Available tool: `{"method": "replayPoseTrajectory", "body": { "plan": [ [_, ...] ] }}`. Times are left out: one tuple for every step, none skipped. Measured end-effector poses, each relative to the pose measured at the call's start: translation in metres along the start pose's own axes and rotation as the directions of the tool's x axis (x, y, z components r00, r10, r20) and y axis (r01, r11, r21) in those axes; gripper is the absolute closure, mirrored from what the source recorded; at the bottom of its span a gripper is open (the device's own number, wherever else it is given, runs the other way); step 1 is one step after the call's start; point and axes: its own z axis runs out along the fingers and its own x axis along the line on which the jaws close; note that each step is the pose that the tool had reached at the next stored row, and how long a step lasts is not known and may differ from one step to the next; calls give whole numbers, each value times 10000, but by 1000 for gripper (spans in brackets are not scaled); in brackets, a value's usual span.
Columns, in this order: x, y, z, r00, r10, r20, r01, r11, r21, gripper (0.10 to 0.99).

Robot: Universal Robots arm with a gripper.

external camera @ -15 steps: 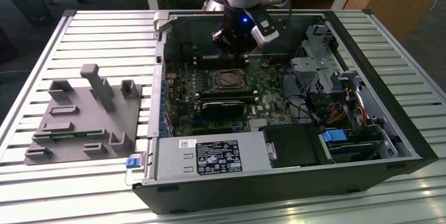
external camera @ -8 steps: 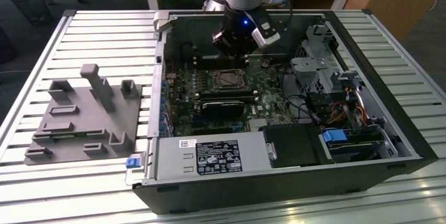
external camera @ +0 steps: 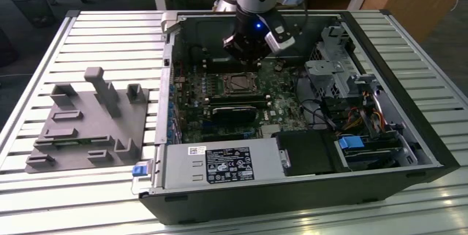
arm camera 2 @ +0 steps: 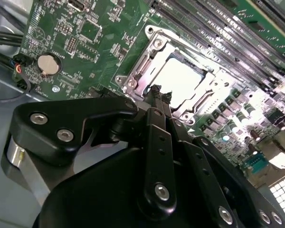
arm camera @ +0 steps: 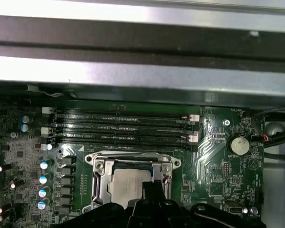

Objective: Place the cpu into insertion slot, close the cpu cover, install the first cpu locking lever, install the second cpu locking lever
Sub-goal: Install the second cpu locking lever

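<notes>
The cpu [arm camera 2: 186, 78] lies flat in the insertion slot [external camera: 240, 83] on the green motherboard, its pale silvery top showing. The cpu cover [arm camera 2: 141, 66], a silvery frame with a window, lies down around it. In both wrist views my gripper [arm camera 2: 156, 91] hangs just above one edge of the socket with its black fingers closed together and nothing between them. The first wrist view shows the cpu [arm camera: 126, 183] with the cover's frame [arm camera: 98, 176] around it and the gripper [arm camera: 152, 186] over its edge. From the exterior view the gripper [external camera: 247, 61] sits just behind the socket. I can make out the locking levers.
The open computer case [external camera: 431, 153] walls in the board. Long memory slots [arm camera: 123, 124] run beside the socket, and a coin battery [arm camera: 237, 145] sits nearby. A dark block [external camera: 234, 115], the power supply [external camera: 219, 165] and a drive cage [external camera: 340, 73] stand around. A grey fixture [external camera: 87, 120] lies on the exterior view's left.
</notes>
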Motion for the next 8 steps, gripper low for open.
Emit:
{"method": "replayPoseTrajectory", "body": {
  "plan": [
    [0,-11,0,10000,0,0,0,10000,0,980],
    [1,-23,-1,10000,0,0,0,10000,0,980],
    [1,-36,-2,10000,0,-1,0,10000,1,980],
    [2,-52,-2,10000,0,0,0,10000,1,980],
    [3,-70,-2,10000,0,1,0,10000,-1,980],
    [4,-85,-3,10000,0,0,0,10000,0,980],
    [5,-98,-3,10000,0,0,0,10000,0,980],
    [5,-108,-4,10000,0,0,0,10000,0,980]
  ]
}}
